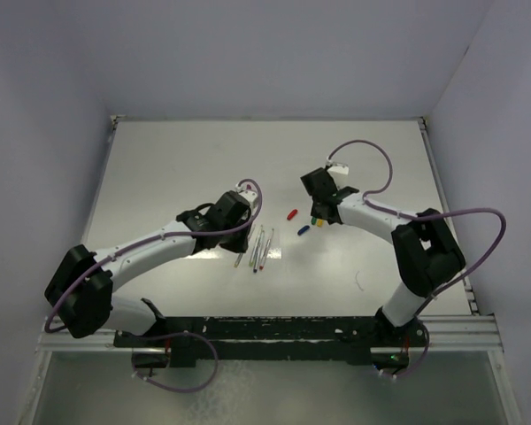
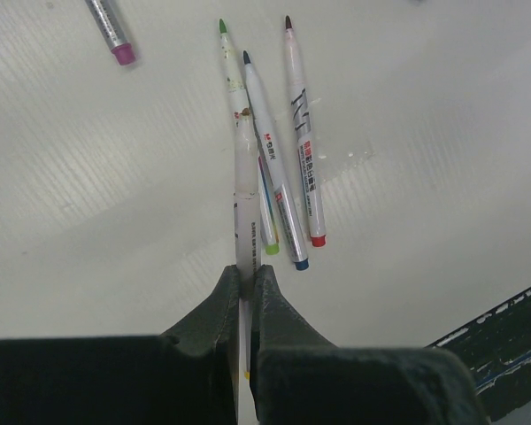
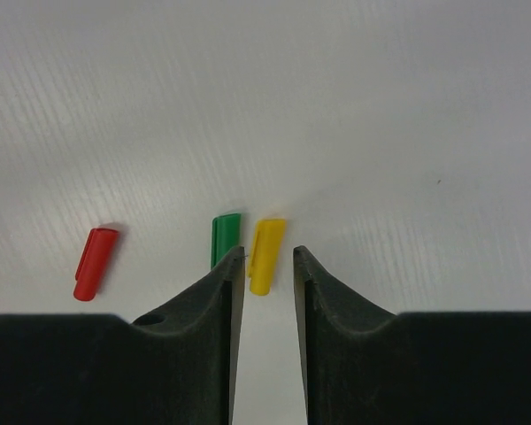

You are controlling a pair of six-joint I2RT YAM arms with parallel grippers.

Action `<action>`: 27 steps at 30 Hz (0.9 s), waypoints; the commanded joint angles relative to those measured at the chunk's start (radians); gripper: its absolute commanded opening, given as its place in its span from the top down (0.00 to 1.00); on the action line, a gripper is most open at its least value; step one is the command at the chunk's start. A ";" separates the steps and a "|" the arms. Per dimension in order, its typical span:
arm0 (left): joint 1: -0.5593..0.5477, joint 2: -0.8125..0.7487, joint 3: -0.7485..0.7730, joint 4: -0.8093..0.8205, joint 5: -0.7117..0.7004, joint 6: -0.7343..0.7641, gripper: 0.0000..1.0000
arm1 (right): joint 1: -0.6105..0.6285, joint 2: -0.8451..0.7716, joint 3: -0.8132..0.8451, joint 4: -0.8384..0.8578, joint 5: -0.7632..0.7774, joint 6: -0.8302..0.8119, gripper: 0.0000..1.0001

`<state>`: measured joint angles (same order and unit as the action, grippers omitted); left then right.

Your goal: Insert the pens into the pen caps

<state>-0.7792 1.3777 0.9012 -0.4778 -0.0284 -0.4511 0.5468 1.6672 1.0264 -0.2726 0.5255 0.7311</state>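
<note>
1. Five pens show in the left wrist view: one held pen (image 2: 244, 177), a green-tipped pen (image 2: 227, 62), a blue-ended pen (image 2: 279, 199), a red-ended pen (image 2: 303, 142), and a purple-ended pen (image 2: 109, 27) at the upper left, apart from the rest.
2. Four caps are visible: a red cap (image 3: 95, 263), a green cap (image 3: 226, 235), a yellow cap (image 3: 267, 243) and, in the top view, a blue cap (image 1: 303, 229).
3. The left gripper (image 2: 246, 270) is clenched on the held pen, which juts straight ahead along the line of the fingers.
4. The three loose pens beside it lie fanned on the table (image 1: 177, 168), tips away from the gripper and coloured ends towards it.
5. The right gripper (image 3: 270, 266) is released and grasps nothing. The near end of the yellow cap lies just between its fingertips.
6. In the right wrist view all three caps lie lengthwise, pointing away from the gripper with a slight lean to the right.
7. In that view the green cap sits just beside the yellow one, partly hidden by the finger on the left. The red cap lies well apart.
8. The held pen overlaps the green-tipped pen in the left wrist view.
9. From above, pens and caps lie mid-table between the two arms.
</note>
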 commanded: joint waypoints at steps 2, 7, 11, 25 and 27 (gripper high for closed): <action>-0.001 -0.007 0.004 0.036 0.013 0.015 1.00 | -0.014 0.014 0.038 0.032 -0.027 0.013 0.68; -0.001 0.000 0.003 0.037 0.015 0.017 1.00 | -0.020 0.026 0.035 0.040 -0.035 0.017 0.68; -0.001 0.003 -0.001 0.040 0.014 0.017 1.00 | -0.026 0.028 0.024 0.046 -0.040 0.026 0.69; -0.001 0.010 -0.015 0.054 0.021 0.012 1.00 | -0.032 0.043 0.004 0.043 -0.053 0.058 0.70; -0.001 0.011 -0.017 0.057 0.022 0.012 1.00 | -0.034 0.043 -0.001 0.042 -0.053 0.062 0.70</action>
<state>-0.7792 1.3842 0.8875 -0.4587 -0.0189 -0.4500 0.5205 1.7111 1.0298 -0.2329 0.4747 0.7631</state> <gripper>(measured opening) 0.034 0.306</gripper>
